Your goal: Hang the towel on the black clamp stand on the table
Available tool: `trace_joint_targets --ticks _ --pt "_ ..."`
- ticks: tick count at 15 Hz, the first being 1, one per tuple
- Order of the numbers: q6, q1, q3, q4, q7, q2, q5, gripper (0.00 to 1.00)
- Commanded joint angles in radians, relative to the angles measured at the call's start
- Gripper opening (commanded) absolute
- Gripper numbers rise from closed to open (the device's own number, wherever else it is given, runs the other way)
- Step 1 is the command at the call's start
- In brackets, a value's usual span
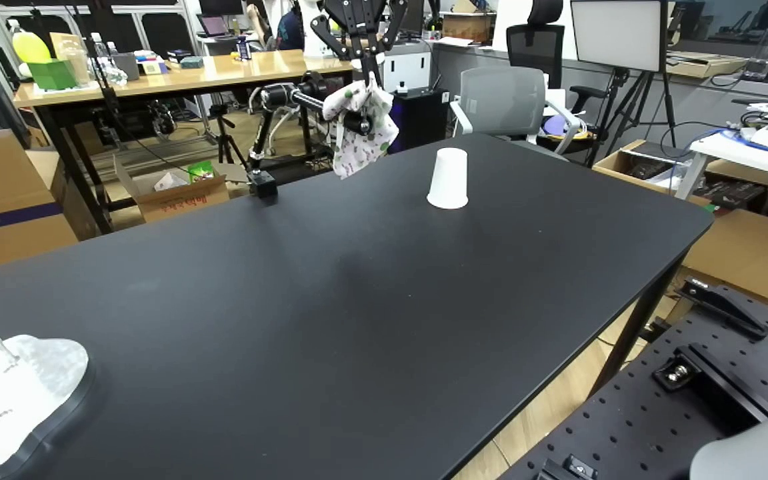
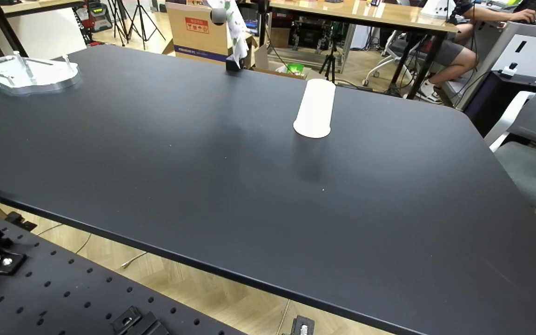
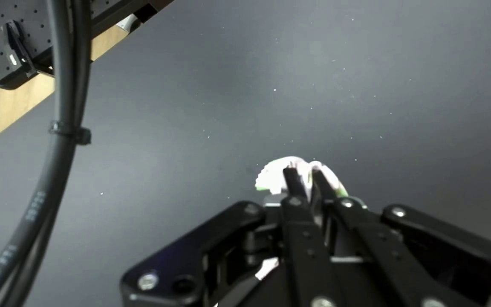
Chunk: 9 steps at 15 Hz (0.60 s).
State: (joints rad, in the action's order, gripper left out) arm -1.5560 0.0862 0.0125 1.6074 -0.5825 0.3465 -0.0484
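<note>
With our claw (image 3: 303, 175) pinched on the towel (image 1: 380, 121), which looks draped over the black clamp stand (image 1: 307, 101), we should lower gently until the stand bears its weight evenly before releasing

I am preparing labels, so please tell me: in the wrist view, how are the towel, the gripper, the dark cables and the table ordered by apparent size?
Largest to smallest:
1. table
2. gripper
3. dark cables, taken together
4. towel, partly hidden
Nearness to the view enlarges the gripper and dark cables.
</note>
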Motion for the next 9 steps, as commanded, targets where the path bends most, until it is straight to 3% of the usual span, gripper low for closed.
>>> trace_joint_targets --ticks 1,9 --pt "0.002 -0.013 0.008 0.035 0.013 -0.029 -0.030 0.42" --pt "0.006 -0.011 0.014 0.016 0.025 -0.055 -0.015 0.97"
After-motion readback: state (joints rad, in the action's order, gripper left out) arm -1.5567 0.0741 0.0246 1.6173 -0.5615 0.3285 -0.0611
